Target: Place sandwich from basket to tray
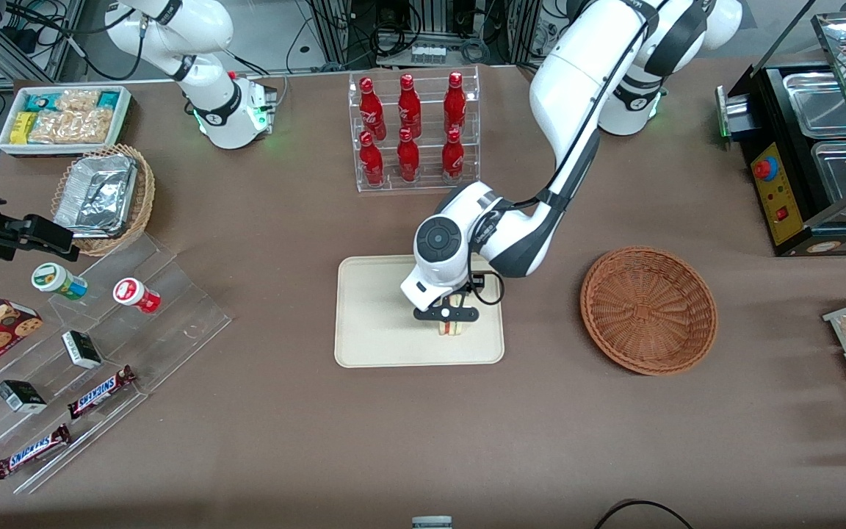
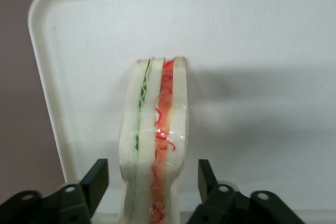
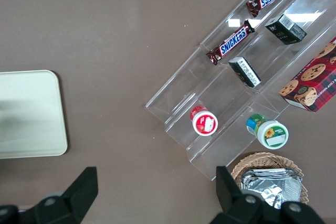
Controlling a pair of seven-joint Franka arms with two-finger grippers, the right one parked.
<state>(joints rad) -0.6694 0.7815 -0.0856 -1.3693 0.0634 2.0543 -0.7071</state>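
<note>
Two black fingers (image 2: 97, 181) of the gripper (image 1: 447, 314) stand spread a little wider than the sandwich (image 2: 153, 145), one on each side of it with a thin gap, so they do not grip it. That sandwich sits upright on its edge on the cream tray (image 1: 371, 323), in the tray's part nearest the woven basket (image 1: 648, 309), just below the middle of the front frame. Nothing lies in the reddish-brown basket, which sits at centre right. A lighter basket (image 1: 140, 202) at upper left holds foil containers (image 1: 96, 195). Two chocolate bars (image 1: 100, 391) at lower left read SNICKERS. Six red bottles (image 1: 412, 128) fill a clear rack at top centre.
</note>
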